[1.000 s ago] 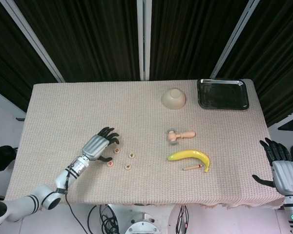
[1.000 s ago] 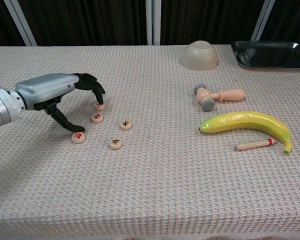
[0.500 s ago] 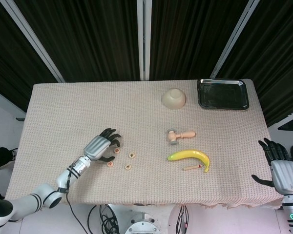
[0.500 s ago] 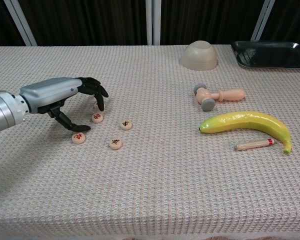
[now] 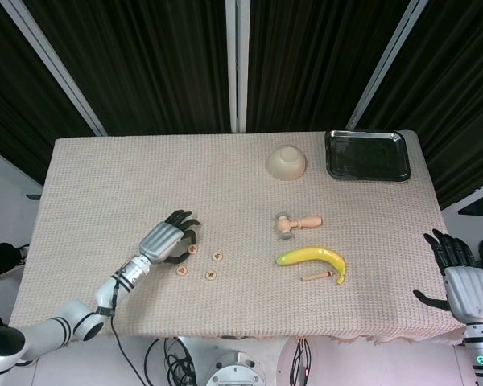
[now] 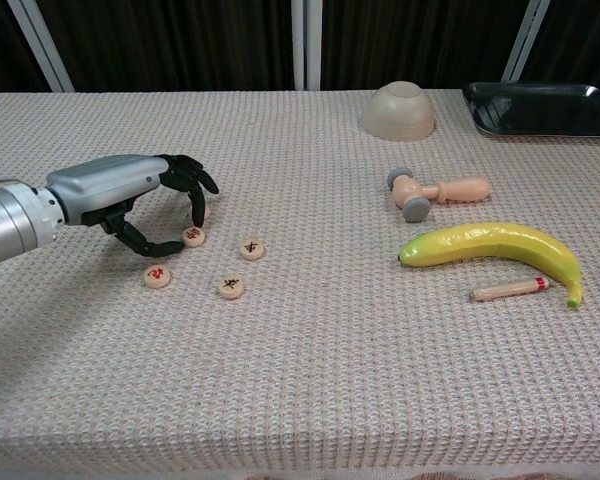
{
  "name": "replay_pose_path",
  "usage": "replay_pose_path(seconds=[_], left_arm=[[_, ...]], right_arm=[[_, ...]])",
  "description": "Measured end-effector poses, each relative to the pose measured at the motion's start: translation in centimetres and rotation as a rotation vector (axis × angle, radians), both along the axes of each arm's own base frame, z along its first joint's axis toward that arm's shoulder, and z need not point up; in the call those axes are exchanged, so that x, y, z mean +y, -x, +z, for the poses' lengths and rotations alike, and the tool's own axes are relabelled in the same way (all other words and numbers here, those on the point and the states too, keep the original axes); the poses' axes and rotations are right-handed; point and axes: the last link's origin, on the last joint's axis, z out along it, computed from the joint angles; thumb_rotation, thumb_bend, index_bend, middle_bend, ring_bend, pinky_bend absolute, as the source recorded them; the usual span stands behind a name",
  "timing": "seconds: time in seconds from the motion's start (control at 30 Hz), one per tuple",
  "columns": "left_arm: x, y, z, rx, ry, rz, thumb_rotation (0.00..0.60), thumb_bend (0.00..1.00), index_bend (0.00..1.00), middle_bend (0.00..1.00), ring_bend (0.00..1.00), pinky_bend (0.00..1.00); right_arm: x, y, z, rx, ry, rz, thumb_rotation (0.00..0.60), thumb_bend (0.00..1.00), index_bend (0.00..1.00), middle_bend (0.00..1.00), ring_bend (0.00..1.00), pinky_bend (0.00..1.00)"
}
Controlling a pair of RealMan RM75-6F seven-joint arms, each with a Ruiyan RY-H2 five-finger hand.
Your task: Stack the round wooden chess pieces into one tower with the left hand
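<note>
Chess pieces (image 6: 230, 287) lying flat and apart on the tablecloth (image 6: 310, 380), none stacked. Left hand (image 6: 130, 195) lower and further in than a second ago, thumb and fingers now curling around the piece (image 6: 193, 236) nearest them, grasp unclear. Right hand (image 5: 460, 281) spread, holding nothing.

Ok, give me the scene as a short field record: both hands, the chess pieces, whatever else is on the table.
left hand: low over the cloth, fingers curled around one chess piece; grip not certain
right hand: off the table's right edge, fingers spread, holding nothing
loose pieces: three flat on the cloth; possibly one more behind the fingers
stack: none yet
other things: bowl upside down, tray, toy hammer, banana, small stick
</note>
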Motion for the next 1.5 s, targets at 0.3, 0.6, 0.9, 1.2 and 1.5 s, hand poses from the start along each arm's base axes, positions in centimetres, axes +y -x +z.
replay_pose_path(seconds=[0.3,0.6,0.9,1.2,1.5], left_arm=[[0.1,0.0,-0.1,-0.006,0.020,0.006,0.600,0.33,0.45,0.14,0.00,0.00],[-0.2,-0.1,-0.4,-0.025,0.039,0.003,0.600,0.33,0.47,0.14,0.00,0.00],[0.6,-0.3,0.5,-0.058,0.003,0.020,0.600,0.33,0.48,0.14,0.00,0.00],[1.9,-0.5,1.2,-0.069,-0.041,0.058,0.600,0.33,0.48,0.14,0.00,0.00],[2.8,-0.7,0.2,-0.058,-0.042,0.085,0.600,0.33,0.48,0.14,0.00,0.00]], right_arm=[[0.1,0.1,0.0,0.001,0.006,-0.005,0.600,0.00,0.00,0.00,0.00,0.00],[0.0,0.2,0.0,0.002,0.009,-0.006,0.600,0.00,0.00,0.00,0.00,0.00],[0.1,0.5,0.1,0.000,0.012,-0.010,0.600,0.00,0.00,0.00,0.00,0.00],[0.0,0.6,0.0,-0.005,0.014,-0.009,0.600,0.00,0.00,0.00,0.00,0.00],[0.1,0.9,0.3,-0.006,0.020,-0.016,0.600,0.00,0.00,0.00,0.00,0.00]])
